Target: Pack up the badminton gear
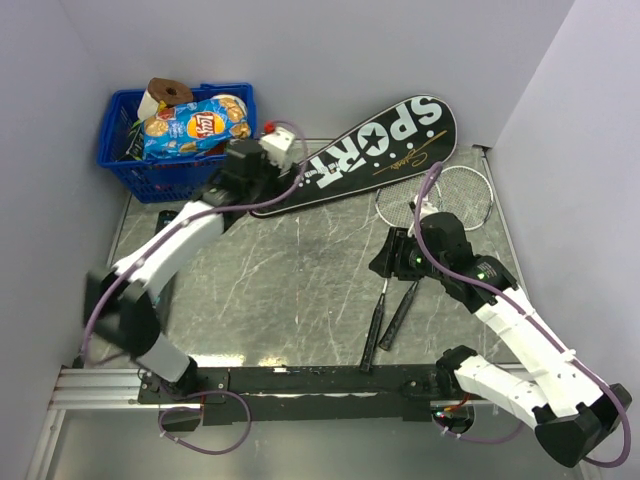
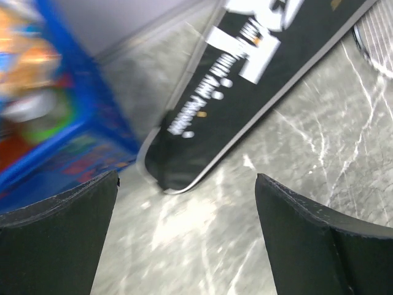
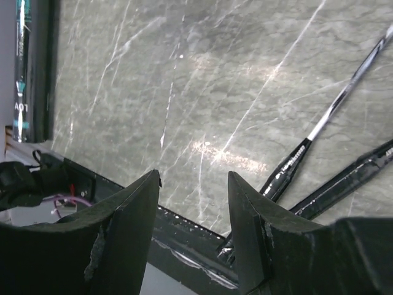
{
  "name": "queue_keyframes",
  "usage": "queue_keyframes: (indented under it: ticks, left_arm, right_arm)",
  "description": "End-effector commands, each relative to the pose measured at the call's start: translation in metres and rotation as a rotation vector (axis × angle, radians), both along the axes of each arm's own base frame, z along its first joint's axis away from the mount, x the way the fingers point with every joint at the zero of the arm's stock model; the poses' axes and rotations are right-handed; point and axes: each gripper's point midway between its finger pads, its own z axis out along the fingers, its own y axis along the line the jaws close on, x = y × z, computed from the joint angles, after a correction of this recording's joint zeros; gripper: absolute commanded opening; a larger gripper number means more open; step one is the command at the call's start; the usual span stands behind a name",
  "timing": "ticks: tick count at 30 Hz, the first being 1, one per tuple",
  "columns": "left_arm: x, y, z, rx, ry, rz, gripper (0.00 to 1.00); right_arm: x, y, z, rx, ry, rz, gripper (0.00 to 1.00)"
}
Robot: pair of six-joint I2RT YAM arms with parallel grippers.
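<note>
Wide open and empty at the left fingers (image 2: pixel 55 221), just short of the narrow end of the cover (image 2: pixel 245 92). Parted and empty at the right fingers (image 3: pixel 123 227), beside racket handles (image 3: pixel 288 166) lying apart from the cover.

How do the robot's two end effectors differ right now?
The left end effector gapes wide; the right end effector is open more narrowly. The left one hovers by the narrow end of the black SPORT cover, near the blue basket; the right one hovers over the table beside the racket handles. Both are empty.
</note>
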Motion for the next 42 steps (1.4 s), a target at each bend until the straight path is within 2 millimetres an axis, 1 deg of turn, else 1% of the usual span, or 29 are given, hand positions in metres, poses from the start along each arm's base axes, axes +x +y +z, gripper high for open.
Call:
queue_keyframes:
  ticks: [1, 2, 3, 4, 5, 6, 8, 9, 10, 11, 13, 14, 16, 17, 19, 20, 21, 23, 26, 28, 29, 30, 32, 33, 34, 36, 39, 40, 42]
  left_arm:
    - [0.029, -0.046, -0.034, -0.033, 0.054, -0.109, 0.96]
    - [0.036, -0.052, -0.038, -0.026, 0.047, -0.126, 0.97]
    - [0.043, -0.059, -0.058, -0.009, 0.078, -0.141, 0.97]
    - [0.050, -0.063, -0.058, -0.005, 0.068, -0.143, 0.97]
    - [0.055, -0.068, -0.064, 0.009, 0.068, -0.156, 0.97]
    - [0.060, -0.074, -0.081, 0.021, 0.087, -0.170, 0.98]
    - [0.069, -0.080, -0.089, 0.028, 0.075, -0.181, 0.98]
    - [0.072, -0.081, -0.105, 0.041, 0.092, -0.181, 0.99]
    - [0.075, -0.085, -0.109, 0.042, 0.094, -0.196, 0.99]
    - [0.078, -0.088, -0.125, 0.054, 0.115, -0.199, 0.99]
    - [0.084, -0.091, -0.134, 0.064, 0.109, -0.204, 0.99]
    - [0.086, -0.093, -0.147, 0.077, 0.124, -0.209, 0.98]
    - [0.091, -0.095, -0.156, 0.083, 0.108, -0.215, 0.96]
    - [0.091, -0.097, -0.168, 0.102, 0.116, -0.224, 0.96]
    - [0.098, -0.093, -0.176, 0.133, 0.102, -0.207, 0.95]
    - [0.099, -0.092, -0.187, 0.150, 0.111, -0.203, 0.94]
    - [0.101, -0.091, -0.192, 0.162, 0.113, -0.199, 0.92]
    - [0.107, -0.087, -0.199, 0.188, 0.104, -0.183, 0.89]
    - [0.112, -0.090, -0.200, 0.203, 0.088, -0.190, 0.83]
    - [0.117, -0.093, -0.198, 0.211, 0.085, -0.194, 0.67]
    - [0.116, -0.092, -0.209, 0.226, 0.116, -0.199, 0.59]
    - [0.120, -0.094, -0.205, 0.226, 0.110, -0.196, 0.40]
    - [0.120, -0.095, -0.211, 0.233, 0.129, -0.200, 0.22]
    - [0.121, -0.098, -0.209, 0.228, 0.127, -0.210, 0.07]
    - [0.122, -0.100, -0.207, 0.223, 0.123, -0.215, 0.01]
    - [0.116, -0.100, -0.215, 0.232, 0.160, -0.229, 0.01]
    - [0.111, -0.104, -0.210, 0.214, 0.188, -0.254, 0.01]
    - [0.108, -0.108, -0.203, 0.187, 0.197, -0.261, 0.01]
    - [0.103, -0.115, -0.177, 0.141, 0.191, -0.271, 0.01]
  right_arm:
    - [0.011, -0.009, 0.018, 0.005, -0.054, -0.063, 0.56]
    - [0.010, -0.012, 0.016, 0.001, -0.051, -0.072, 0.56]
    - [0.010, -0.014, 0.015, 0.001, -0.049, -0.083, 0.57]
    - [0.009, -0.016, 0.012, -0.003, -0.042, -0.092, 0.57]
    - [0.008, -0.017, 0.011, -0.002, -0.041, -0.094, 0.57]
    - [0.007, -0.018, 0.007, -0.004, -0.029, -0.101, 0.57]
    - [0.006, -0.018, 0.004, -0.003, -0.023, -0.104, 0.57]
    - [0.005, -0.019, 0.001, -0.009, -0.016, -0.105, 0.57]
    - [0.006, -0.020, -0.001, -0.014, -0.013, -0.110, 0.57]
    - [0.006, -0.021, -0.001, -0.017, -0.012, -0.111, 0.57]
    - [0.007, -0.022, -0.005, -0.024, -0.005, -0.117, 0.57]
    - [0.006, -0.021, -0.006, -0.024, -0.002, -0.113, 0.57]
    - [0.007, -0.021, -0.009, -0.023, 0.006, -0.113, 0.57]
    - [0.007, -0.020, -0.010, -0.022, 0.007, -0.113, 0.57]
    - [0.008, -0.019, -0.014, -0.020, 0.015, -0.110, 0.57]
    - [0.009, -0.019, -0.015, -0.019, 0.018, -0.112, 0.57]
    - [0.009, -0.019, -0.018, -0.019, 0.025, -0.109, 0.57]
    - [0.013, -0.019, -0.020, -0.023, 0.031, -0.110, 0.57]
    - [0.016, -0.017, -0.024, -0.021, 0.037, -0.103, 0.56]
    - [0.018, -0.019, -0.026, -0.024, 0.045, -0.108, 0.56]
    - [0.019, -0.019, -0.028, -0.026, 0.045, -0.108, 0.56]
    - [0.021, -0.021, -0.028, -0.026, 0.047, -0.119, 0.56]
    - [0.022, -0.022, -0.030, -0.025, 0.054, -0.119, 0.56]
    - [0.023, -0.023, -0.031, -0.025, 0.055, -0.124, 0.56]
    - [0.024, -0.025, -0.031, -0.022, 0.057, -0.131, 0.56]
    - [0.025, -0.027, -0.031, -0.019, 0.055, -0.137, 0.56]
    - [0.025, -0.030, -0.030, -0.011, 0.054, -0.148, 0.55]
    - [0.025, -0.031, -0.030, -0.011, 0.057, -0.152, 0.55]
    - [0.026, -0.032, -0.031, -0.010, 0.056, -0.158, 0.55]
